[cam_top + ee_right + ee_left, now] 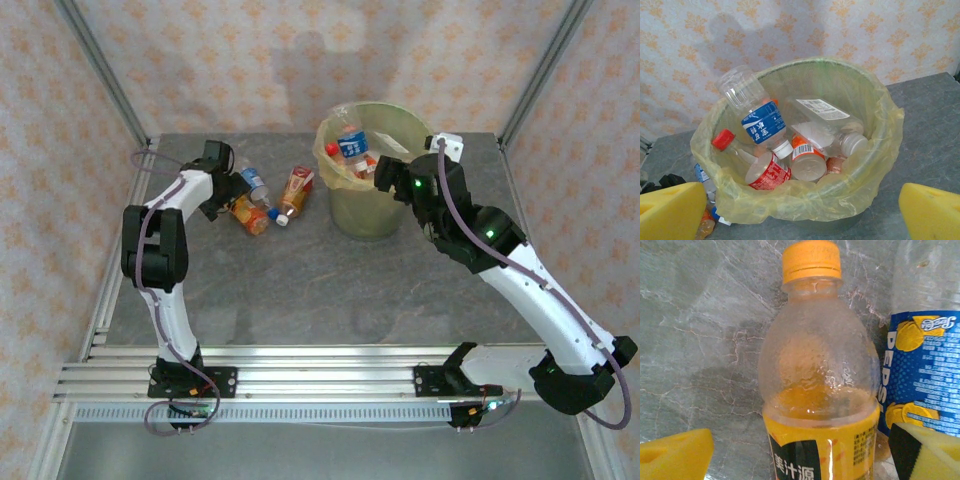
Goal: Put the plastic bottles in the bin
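Note:
An orange-capped plastic bottle (815, 365) with a yellow label lies on the grey table between my left gripper's (805, 455) yellow fingertips (675, 452). The jaws are open; the left pad stands clear of it and the right pad is close to its side. A blue-labelled bottle (922, 375) lies right beside it. From above, my left gripper (228, 200) sits over the orange bottle (250, 215), with the blue-labelled bottle (256, 183) and a third bottle (297, 190) nearby. The bin (365, 215) holds several bottles (760, 122). My right gripper (385, 172) hovers open at its right rim (880, 125), empty.
The bin stands at the back middle of the table, against the patterned wall. Metal frame posts (100, 70) rise at the back corners. Grey tabletop (320, 290) stretches between the arms in front.

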You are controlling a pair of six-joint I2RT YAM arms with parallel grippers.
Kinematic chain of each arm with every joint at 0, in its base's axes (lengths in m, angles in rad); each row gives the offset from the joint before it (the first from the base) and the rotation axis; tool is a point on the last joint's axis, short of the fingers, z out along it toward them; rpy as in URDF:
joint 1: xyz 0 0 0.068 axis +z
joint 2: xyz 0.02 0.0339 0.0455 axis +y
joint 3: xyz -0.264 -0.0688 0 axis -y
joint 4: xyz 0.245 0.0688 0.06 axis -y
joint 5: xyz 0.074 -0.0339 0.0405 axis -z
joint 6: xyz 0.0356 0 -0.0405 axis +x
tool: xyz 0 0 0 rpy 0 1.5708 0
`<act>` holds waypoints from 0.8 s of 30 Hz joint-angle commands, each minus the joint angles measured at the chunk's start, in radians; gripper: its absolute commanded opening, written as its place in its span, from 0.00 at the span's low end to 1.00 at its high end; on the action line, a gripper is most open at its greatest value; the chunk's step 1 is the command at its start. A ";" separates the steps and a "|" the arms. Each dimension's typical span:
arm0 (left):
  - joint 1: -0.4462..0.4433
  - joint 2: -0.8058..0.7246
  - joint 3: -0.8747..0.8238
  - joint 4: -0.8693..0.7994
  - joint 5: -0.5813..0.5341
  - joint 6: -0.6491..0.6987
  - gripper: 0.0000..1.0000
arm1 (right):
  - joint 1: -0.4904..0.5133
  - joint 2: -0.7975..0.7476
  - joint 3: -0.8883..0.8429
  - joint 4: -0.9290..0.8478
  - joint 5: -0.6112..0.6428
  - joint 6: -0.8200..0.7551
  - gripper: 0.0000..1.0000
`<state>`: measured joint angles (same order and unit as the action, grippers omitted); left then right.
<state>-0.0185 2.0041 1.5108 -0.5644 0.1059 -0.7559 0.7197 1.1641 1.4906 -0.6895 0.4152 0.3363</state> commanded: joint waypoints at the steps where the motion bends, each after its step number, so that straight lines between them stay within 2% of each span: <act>1: 0.003 0.018 0.012 0.021 0.009 -0.021 0.89 | 0.009 0.000 -0.002 -0.011 0.033 0.001 0.99; 9: 0.003 0.054 -0.009 0.030 -0.002 -0.031 0.81 | 0.009 -0.004 -0.004 -0.014 0.046 0.001 0.99; 15: 0.004 0.052 -0.030 0.035 -0.003 -0.031 0.66 | 0.009 -0.004 -0.004 -0.013 0.053 0.001 0.99; 24: 0.003 -0.037 -0.044 0.014 -0.037 -0.006 0.53 | 0.008 -0.004 -0.005 -0.005 0.054 0.001 0.99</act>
<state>-0.0185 2.0346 1.4822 -0.5270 0.1143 -0.7803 0.7197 1.1641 1.4906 -0.6895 0.4358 0.3363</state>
